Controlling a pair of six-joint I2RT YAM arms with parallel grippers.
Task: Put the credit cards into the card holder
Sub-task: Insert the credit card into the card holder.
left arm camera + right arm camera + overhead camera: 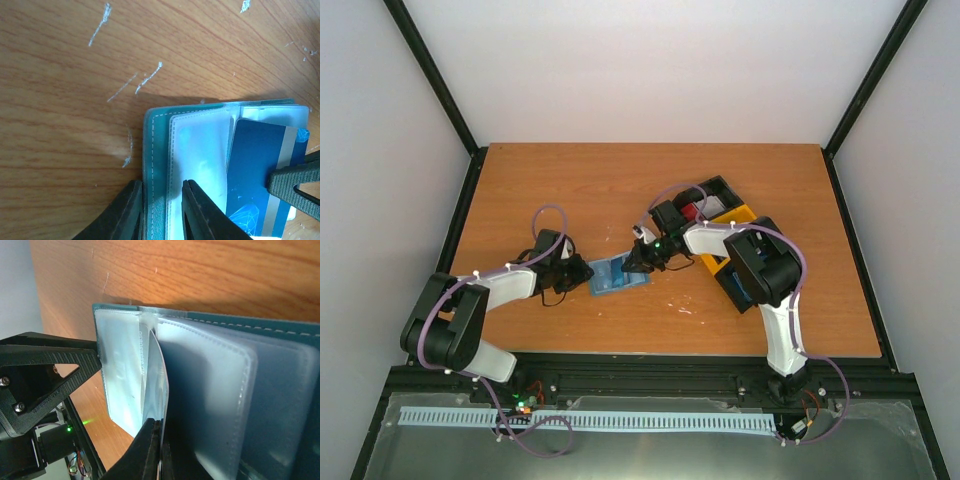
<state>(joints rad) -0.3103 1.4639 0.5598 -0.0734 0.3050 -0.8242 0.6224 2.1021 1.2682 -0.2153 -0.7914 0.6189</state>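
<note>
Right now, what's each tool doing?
Left tool: closed on the card holder at its edge.
Right tool: closed, pinching a blue card.

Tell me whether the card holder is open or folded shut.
Card holder open: clear pockets face up, left gripper pinching its edge, right gripper holding a blue card at a pocket.

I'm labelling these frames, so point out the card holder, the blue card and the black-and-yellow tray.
card holder (157, 150): left wrist view, on its teal cover.
blue card (255, 165): left wrist view, on its blue face.
black-and-yellow tray (740, 212): top view, on its yellow wall.
</note>
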